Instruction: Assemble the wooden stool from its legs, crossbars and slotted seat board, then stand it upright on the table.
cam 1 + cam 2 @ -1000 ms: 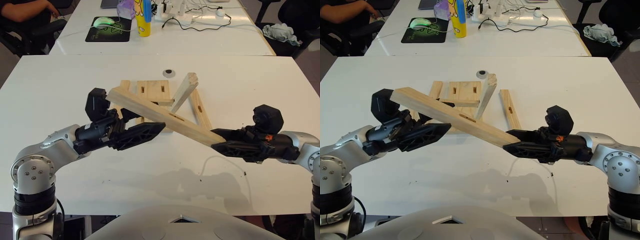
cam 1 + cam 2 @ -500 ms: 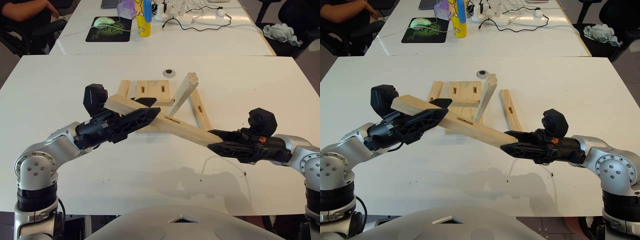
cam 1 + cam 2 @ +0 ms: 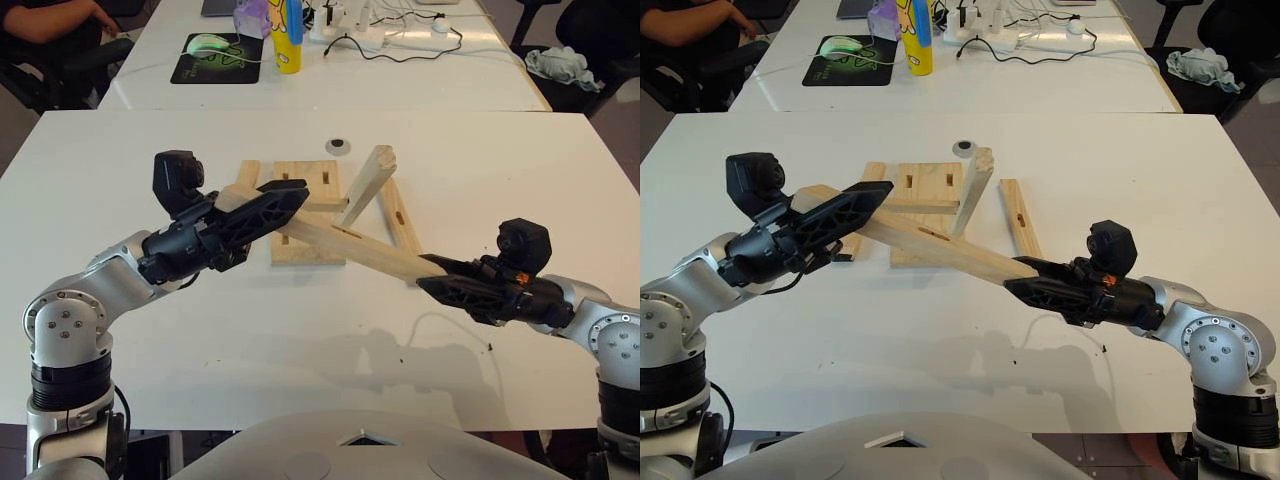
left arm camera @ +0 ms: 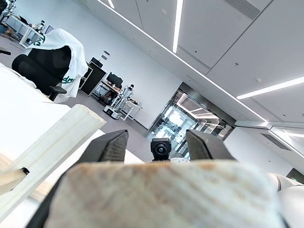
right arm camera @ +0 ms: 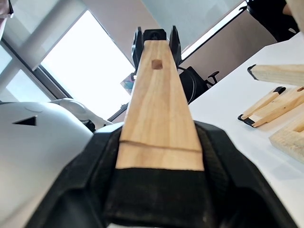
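Note:
A long wooden leg [image 3: 345, 245] with a small slot hangs slanted above the table, held at both ends. My left gripper [image 3: 283, 196] is shut on its far-left end, fingers [image 4: 104, 146] on either side of the wood. My right gripper [image 3: 428, 279] is shut on the near-right end [image 5: 159, 118]. Under the leg lies the slotted seat board [image 3: 930, 178]. A second leg [image 3: 368, 180] leans tilted against the board, a third leg [image 3: 401, 218] lies flat to its right, and a crossbar [image 3: 871, 178] lies by its left edge.
A small black round object [image 3: 339, 146] sits on the table behind the parts. The table beyond holds a yellow bottle [image 3: 288, 35], a mouse pad [image 3: 213, 57] and cables. Bare white tabletop [image 3: 300, 330] spreads in front of the parts.
My left gripper has slid back along the leg from beneath its left part to its left end and closed there. The leg's left end sits lower. My right gripper keeps its hold.

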